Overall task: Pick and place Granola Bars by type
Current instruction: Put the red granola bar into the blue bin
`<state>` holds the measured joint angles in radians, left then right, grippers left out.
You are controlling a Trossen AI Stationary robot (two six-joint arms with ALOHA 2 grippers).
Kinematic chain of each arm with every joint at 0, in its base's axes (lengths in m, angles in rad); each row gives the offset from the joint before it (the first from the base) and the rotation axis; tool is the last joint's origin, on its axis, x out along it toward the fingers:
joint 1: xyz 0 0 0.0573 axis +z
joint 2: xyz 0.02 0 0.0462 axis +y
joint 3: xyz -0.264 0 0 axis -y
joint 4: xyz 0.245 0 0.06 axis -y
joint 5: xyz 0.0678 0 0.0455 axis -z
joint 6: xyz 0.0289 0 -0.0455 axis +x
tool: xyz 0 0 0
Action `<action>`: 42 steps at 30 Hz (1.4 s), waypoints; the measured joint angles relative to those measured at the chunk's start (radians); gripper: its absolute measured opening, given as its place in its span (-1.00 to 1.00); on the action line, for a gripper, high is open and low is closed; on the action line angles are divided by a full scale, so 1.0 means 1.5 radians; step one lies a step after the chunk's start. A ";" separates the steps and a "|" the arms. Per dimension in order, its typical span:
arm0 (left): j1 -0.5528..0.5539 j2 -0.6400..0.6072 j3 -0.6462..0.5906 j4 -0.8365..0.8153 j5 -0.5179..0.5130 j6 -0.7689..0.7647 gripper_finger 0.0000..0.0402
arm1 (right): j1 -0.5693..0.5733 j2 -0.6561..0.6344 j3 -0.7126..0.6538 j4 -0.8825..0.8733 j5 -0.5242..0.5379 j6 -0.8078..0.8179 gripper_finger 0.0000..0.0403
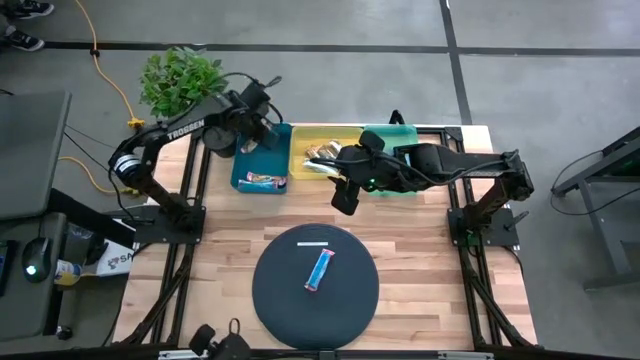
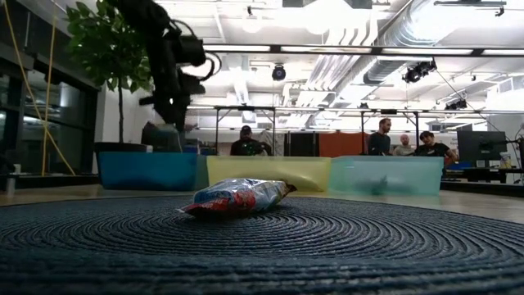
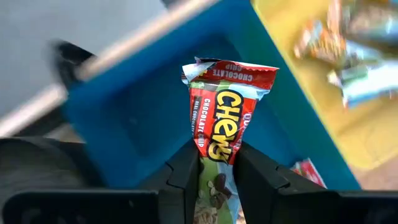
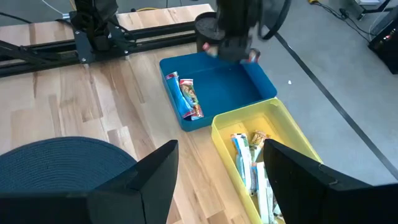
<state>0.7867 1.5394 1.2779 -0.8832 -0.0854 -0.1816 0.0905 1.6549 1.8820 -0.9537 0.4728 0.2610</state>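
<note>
Over the blue bin (image 1: 262, 160), the left tool (image 3: 214, 180) pinches a half-hidden Chewy bar (image 3: 221, 134); the right tool (image 4: 217, 180) is spread.

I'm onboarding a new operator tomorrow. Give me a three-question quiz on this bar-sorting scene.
1. True or false: the left gripper holds a red-and-green wrapped Chewy granola bar over the blue plastic bin.
2. What lies on the round dark woven mat?
A. a blue-wrapped bar
B. nothing
C. a spoon
3. Fill in: the right gripper, jaws open, hangs beside the ____ plastic bin.

Key: 1 true; 2 A; 3 yellow.
</note>
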 joint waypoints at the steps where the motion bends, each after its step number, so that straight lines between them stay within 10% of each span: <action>1: -0.001 0.000 -0.020 0.013 0.012 0.008 -0.57 | -0.002 0.000 0.000 0.000 0.000 -0.003 0.09; 15: -0.055 0.001 -0.177 0.158 0.049 0.219 -0.57 | -0.004 0.000 0.000 0.000 -0.010 -0.007 0.09; 42: -0.054 0.001 -0.178 0.153 0.084 0.197 -0.35 | -0.003 0.000 0.001 -0.004 -0.043 0.005 0.09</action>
<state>0.7063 1.5410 1.0102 -0.6539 0.0405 0.1135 0.0856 1.6547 1.8835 -0.9598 0.4089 0.2687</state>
